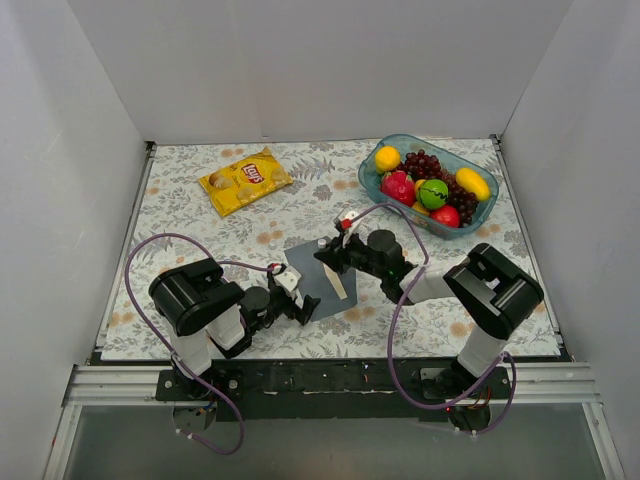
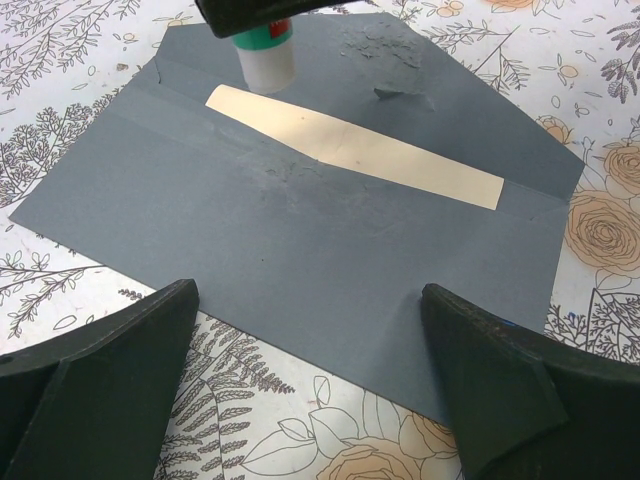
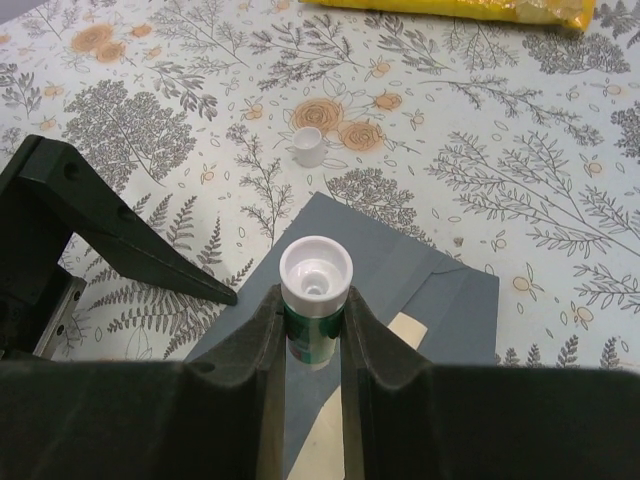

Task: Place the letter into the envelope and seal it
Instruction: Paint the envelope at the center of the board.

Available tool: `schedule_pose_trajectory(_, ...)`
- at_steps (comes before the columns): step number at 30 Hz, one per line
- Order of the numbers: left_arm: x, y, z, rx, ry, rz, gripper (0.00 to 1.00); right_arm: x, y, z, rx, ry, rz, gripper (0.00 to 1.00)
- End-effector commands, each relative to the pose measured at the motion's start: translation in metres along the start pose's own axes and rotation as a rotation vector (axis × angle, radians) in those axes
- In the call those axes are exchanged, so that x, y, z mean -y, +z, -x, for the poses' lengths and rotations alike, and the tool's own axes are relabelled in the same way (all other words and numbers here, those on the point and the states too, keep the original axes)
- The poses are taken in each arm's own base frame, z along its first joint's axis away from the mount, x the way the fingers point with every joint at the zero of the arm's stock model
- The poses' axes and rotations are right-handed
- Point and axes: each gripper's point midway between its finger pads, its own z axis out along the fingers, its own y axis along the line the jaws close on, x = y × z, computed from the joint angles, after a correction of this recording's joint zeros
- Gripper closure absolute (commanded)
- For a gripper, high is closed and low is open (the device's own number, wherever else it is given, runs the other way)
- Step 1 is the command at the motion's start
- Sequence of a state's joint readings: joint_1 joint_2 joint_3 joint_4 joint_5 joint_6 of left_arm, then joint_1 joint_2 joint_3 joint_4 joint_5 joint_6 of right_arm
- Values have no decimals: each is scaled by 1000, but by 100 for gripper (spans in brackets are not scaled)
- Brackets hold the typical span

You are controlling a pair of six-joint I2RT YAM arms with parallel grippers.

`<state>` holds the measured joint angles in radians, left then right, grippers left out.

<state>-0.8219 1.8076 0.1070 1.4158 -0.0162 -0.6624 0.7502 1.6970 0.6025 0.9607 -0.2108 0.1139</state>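
The grey-blue envelope (image 2: 300, 240) lies flat with its flap open, away from the left arm; it also shows in the top view (image 1: 316, 272) and the right wrist view (image 3: 450, 285). The cream letter (image 2: 360, 150) sits inside, with a strip showing at the mouth. My right gripper (image 3: 314, 315) is shut on a green-and-white glue stick (image 3: 315, 275), held upright with its lower end in the air above the envelope. Glue smears (image 2: 385, 50) mark the flap. My left gripper (image 2: 310, 300) is open and empty, its fingers straddling the envelope's near edge.
The glue stick's white cap (image 3: 307, 146) stands on the floral cloth beyond the envelope. A yellow crisp bag (image 1: 245, 180) lies at the back left. A blue bowl (image 1: 404, 141) of fruit stands at the back right. White walls enclose the table.
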Motion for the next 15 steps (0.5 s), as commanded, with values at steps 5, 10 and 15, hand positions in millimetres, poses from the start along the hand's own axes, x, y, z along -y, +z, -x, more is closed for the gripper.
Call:
schedule_pose_trajectory(5,2,-3,1,30,-31,-4,7,3,18,41,147,-123,-18,99)
schedule_pose_trajectory(10,2,-2,2,33,-34,-3,7,5,26,36,140,-125,-25,99)
schedule_pose_trajectory(15,2,-2,2,35,-32,0,7,10,32,30,130,-112,-42,99)
